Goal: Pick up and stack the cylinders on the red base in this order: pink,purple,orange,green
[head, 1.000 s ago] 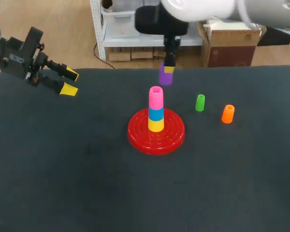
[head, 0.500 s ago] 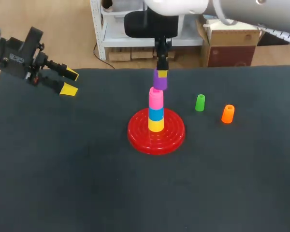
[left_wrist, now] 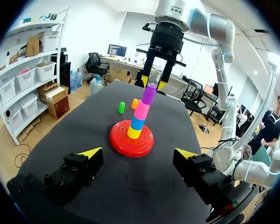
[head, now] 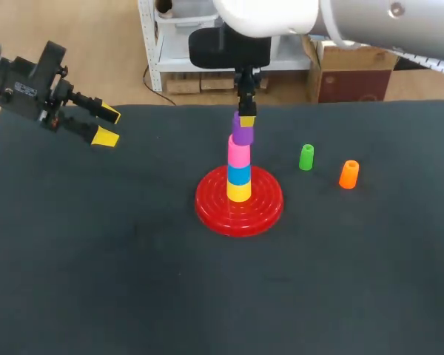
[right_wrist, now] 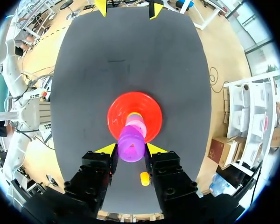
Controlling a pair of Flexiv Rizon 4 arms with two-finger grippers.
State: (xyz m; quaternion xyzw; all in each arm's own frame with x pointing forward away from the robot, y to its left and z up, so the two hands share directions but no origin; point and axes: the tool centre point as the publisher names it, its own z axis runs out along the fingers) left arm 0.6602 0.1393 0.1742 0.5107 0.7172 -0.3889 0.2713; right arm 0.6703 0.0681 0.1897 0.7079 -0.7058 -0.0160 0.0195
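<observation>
Above the red base (head: 207, 205), our right gripper (right_wrist: 130, 149) holds the purple cylinder (head: 242, 133) between its fingers, leaning slightly and a little off-centre at the top of the pink cylinder (head: 239, 154), not yet seated squarely. On the desk (head: 133, 281) to the right, the green cylinder (head: 305, 157) and orange cylinder (head: 348, 174) wait their turns, while our left gripper (head: 108, 126) hangs far left, fingers wide and empty, clear of the work.

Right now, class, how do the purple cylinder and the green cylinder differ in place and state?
The purple cylinder is gripped in the right hand; the green cylinder is free. The purple cylinder is atop the stack, over the pink cylinder; the green cylinder stands on the table, off the red base. The purple cylinder leans slightly; the green cylinder is upright. Both are small cylinders of like shape.
</observation>
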